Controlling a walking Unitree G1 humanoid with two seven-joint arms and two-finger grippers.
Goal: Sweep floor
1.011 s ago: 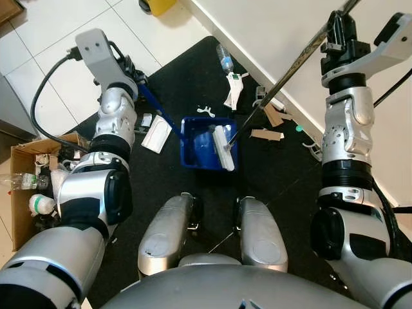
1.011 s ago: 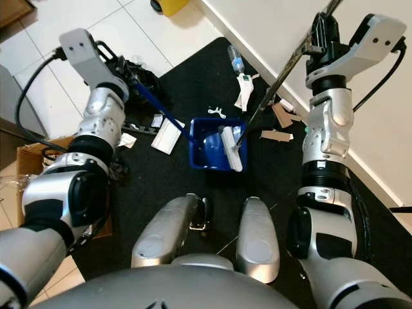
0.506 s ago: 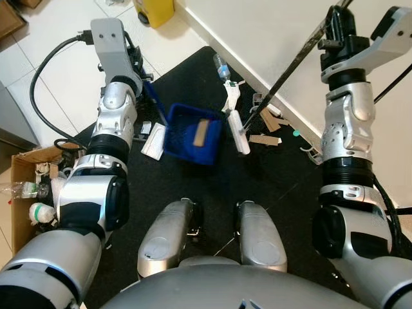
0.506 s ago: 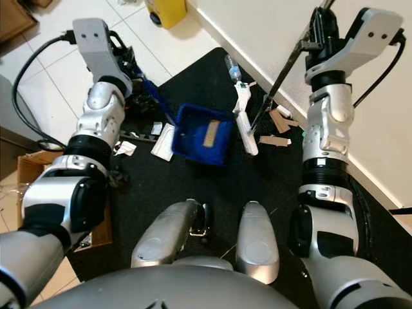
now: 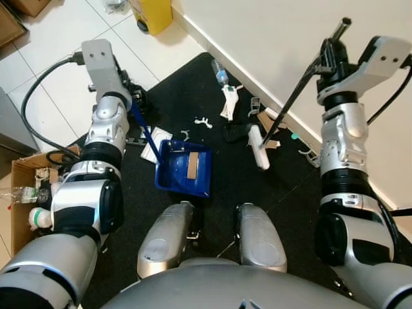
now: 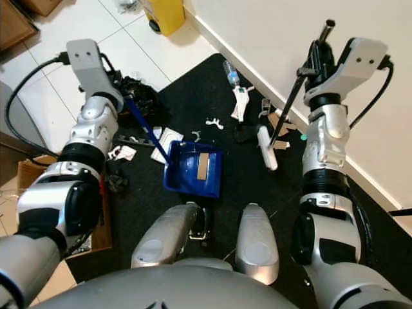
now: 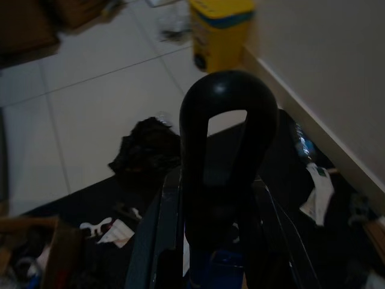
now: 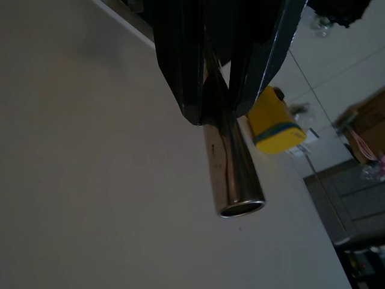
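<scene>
A blue dustpan (image 5: 183, 168) rests on the black mat (image 5: 193, 77) just ahead of my feet, with a strip of cardboard (image 5: 192, 166) inside it. My left gripper (image 5: 129, 103) is shut on its long blue handle (image 5: 141, 129); the handle's black loop end (image 7: 228, 138) rises between the fingers (image 7: 165, 229). High on the right, my right gripper (image 5: 329, 55) is shut on the broom's metal pole (image 8: 231, 174). The white broom head (image 5: 259, 147) sits on the mat to the right of the pan, near the wall.
Litter lies on the mat beyond the pan: a plastic bottle (image 5: 220, 72), a white wrapper (image 5: 228, 100), small white bits (image 5: 204, 121), cardboard scraps (image 5: 270, 119). A yellow bin (image 5: 151, 13) stands by the wall. A trash-filled cardboard box (image 5: 26, 187) is at my left.
The broom head left the dustpan and swung right toward the wall. The dustpan slid back toward my feet with a cardboard strip now lying in it.
</scene>
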